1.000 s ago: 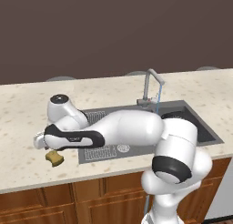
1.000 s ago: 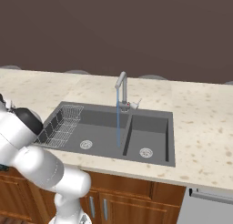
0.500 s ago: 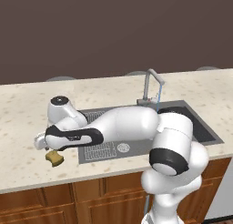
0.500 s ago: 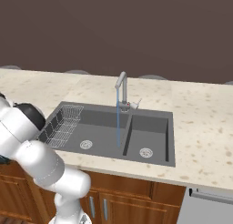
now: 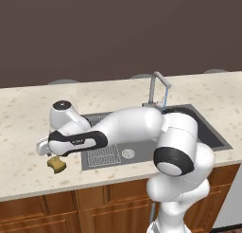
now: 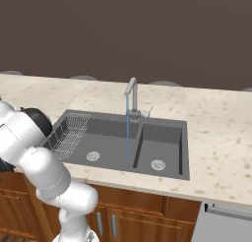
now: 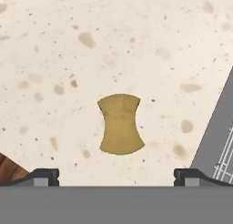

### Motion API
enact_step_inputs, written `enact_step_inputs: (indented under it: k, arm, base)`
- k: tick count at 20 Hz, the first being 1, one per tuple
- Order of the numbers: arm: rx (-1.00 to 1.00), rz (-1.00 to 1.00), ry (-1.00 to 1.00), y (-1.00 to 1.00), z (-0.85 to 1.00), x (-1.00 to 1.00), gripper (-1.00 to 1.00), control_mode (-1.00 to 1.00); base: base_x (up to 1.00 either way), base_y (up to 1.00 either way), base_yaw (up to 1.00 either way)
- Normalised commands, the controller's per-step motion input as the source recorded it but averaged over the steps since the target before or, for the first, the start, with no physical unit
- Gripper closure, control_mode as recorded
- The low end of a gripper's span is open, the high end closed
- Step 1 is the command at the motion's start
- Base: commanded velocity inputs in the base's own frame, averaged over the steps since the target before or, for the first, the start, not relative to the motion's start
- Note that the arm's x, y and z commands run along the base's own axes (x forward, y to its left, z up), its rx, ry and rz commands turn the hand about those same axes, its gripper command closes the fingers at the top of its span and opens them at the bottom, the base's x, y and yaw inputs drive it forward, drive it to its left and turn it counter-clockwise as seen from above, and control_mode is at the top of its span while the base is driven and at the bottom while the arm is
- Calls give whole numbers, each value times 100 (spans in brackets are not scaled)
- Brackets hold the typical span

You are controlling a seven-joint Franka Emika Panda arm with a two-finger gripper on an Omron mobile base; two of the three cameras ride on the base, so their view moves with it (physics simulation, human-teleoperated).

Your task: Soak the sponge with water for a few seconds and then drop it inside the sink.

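No readable writing. Claw [image 7: 116,176] wide open, empty, hovering over the sponge [image 7: 120,124], touching nothing. Sponge lies flat on the speckled bench [image 7: 68,45], just left of the sink [image 5: 208,132]. Water [image 6: 128,133] runs from faucet [image 6: 131,96].

Evenly and softly lit, rendered flat; no glare, no blur. No shadow under the arm [image 5: 127,128] on the pale counter [image 5: 28,118]. Dim, dark far wall [image 6: 147,34].
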Motion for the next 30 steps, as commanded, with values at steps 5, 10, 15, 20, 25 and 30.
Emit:
enact_step_inputs:
  k: [5, 10, 15, 20, 25, 30]
  arm:
    - [0, 0, 0, 0, -29, 0, -100, -100]
    - [0, 0, 0, 0, -28, 0, -100, -100]
    - [0, 0, 0, 1, -22, 0, -100, -100]
    - [0, 0, 0, 2, -13, 11, -100, -100]
    - [0, 0, 0, 5, -7, 16, -100, -100]
    - [0, 0, 0, 12, -2, 10, -100, -100]
  base:
    - [0, 0, 0]
    - [0, 0, 0]
    - [0, 0, 0]
    - [0, 0, 0]
    - [0, 0, 0]
    - [0, 0, 0]
